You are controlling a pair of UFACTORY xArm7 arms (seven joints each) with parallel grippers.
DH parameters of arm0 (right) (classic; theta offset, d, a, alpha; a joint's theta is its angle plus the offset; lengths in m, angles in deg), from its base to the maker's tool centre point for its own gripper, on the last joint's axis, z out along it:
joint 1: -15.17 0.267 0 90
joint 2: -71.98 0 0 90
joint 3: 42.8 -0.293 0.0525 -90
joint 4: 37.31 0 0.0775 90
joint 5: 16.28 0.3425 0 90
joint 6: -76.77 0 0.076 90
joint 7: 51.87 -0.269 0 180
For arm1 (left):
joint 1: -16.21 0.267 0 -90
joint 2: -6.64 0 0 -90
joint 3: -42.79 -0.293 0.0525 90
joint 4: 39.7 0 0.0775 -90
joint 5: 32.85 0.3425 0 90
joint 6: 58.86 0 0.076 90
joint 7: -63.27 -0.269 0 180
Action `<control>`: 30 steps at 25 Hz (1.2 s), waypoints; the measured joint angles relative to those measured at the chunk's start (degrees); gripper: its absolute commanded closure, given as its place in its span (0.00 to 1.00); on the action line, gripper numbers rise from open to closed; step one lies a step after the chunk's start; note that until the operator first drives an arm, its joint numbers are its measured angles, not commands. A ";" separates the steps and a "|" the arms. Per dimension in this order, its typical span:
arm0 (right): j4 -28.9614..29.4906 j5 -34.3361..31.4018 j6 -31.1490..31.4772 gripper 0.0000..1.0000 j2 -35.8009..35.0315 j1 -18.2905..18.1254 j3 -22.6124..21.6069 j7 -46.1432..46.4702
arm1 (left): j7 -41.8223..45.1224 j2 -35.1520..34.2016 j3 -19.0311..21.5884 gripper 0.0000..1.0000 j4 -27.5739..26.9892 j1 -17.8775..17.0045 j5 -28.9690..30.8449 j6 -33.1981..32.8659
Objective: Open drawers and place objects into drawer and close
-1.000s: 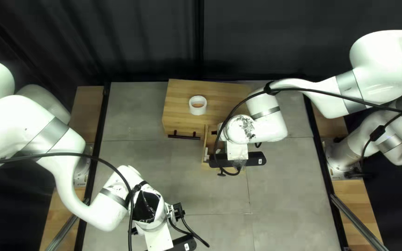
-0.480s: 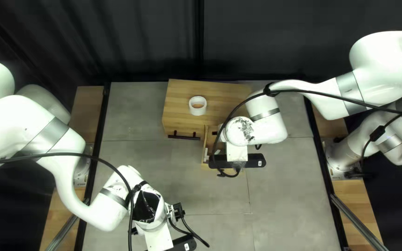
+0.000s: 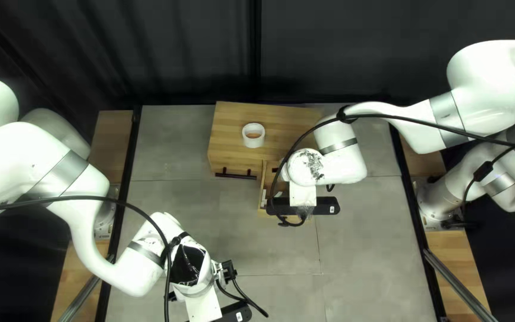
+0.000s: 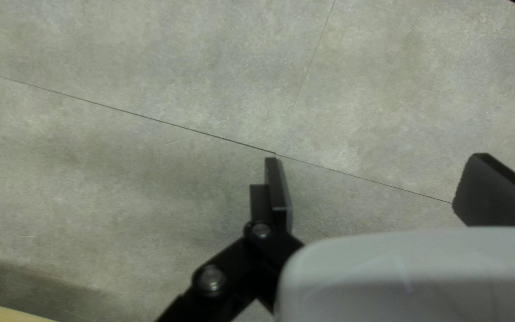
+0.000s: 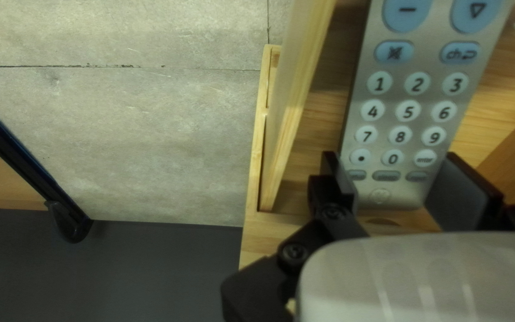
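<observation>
My right pincer [image 3: 303,195] is clamping both fingers onto the remote [image 5: 409,110], and the remote is hanging in or just over the open drawer [image 3: 266,179], beside a side wall; I cannot tell whether it is touching the bottom. The drawer is jutting from the box's near side, toward the right corner, and the box [image 3: 230,119] is standing by the far edge of the surface [image 3: 365,256]. Tape [image 3: 253,142] is sitting on the box. My left pincer [image 3: 204,306] is hovering by the surface's near edge, holding its fingers apart.
</observation>
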 measured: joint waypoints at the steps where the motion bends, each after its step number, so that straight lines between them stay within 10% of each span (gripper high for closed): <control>1: -0.14 -0.06 0.01 0.95 0.13 0.01 0.01 -0.06 | 0.00 0.00 0.00 0.00 0.00 0.00 0.00 0.00; 4: -0.53 -0.21 0.03 0.86 0.47 0.06 0.01 -0.25 | 0.00 0.00 0.00 0.00 0.00 0.00 0.00 0.00; 5: -0.64 -0.26 0.05 0.45 0.59 0.09 0.01 -0.31 | 0.00 0.00 0.00 0.00 0.00 0.00 0.00 0.00; 7: -0.90 -0.40 0.09 0.00 0.88 0.14 0.01 -0.43 | 0.00 0.00 0.00 0.00 0.00 0.00 0.00 0.00; 17: -1.46 -0.74 0.56 0.00 1.82 0.29 0.02 -0.94 | 0.00 0.00 0.00 0.00 0.00 0.00 0.00 0.00; 19: -1.48 -0.79 0.63 0.99 1.90 0.32 0.01 -1.07 | 0.00 0.00 0.00 0.00 0.00 0.00 0.00 0.00; 30: 0.61 -1.26 1.03 1.00 1.47 0.30 0.08 -0.74 | 0.00 0.00 0.00 0.00 0.00 0.00 0.00 0.00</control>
